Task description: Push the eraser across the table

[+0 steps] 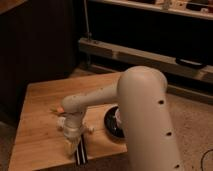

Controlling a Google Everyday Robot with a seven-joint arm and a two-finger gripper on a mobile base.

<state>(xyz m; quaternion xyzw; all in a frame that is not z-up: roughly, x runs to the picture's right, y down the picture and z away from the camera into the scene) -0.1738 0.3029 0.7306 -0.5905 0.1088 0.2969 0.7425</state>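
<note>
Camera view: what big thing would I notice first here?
The huge pale robot arm fills the right side, bending down over the small wooden table. Its end effector sits low at the table's near edge, right beside the black striped eraser. A dark round object lies beside the arm.

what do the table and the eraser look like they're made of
The table looks like pale matte wood, its top showing plank seams. The eraser is black with pale stripes, possibly felt or plastic; unclear. The hand sits right beside it at the near edge.
</note>
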